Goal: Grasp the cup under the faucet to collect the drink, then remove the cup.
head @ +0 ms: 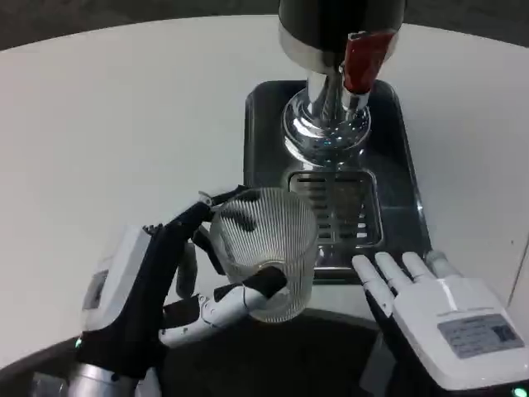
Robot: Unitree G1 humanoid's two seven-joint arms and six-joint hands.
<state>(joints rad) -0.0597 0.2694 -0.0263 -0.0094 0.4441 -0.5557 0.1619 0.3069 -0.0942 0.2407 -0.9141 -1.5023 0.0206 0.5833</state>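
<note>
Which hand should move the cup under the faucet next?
Left. The left hand already grips the ribbed clear cup, just short of the drip tray under the faucet. The right hand is held open beside the tray, holding nothing.

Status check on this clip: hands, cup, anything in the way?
Left hand grips cup. Right hand open, in the air by the tray. Cup short of the faucet. Path clear.
</note>
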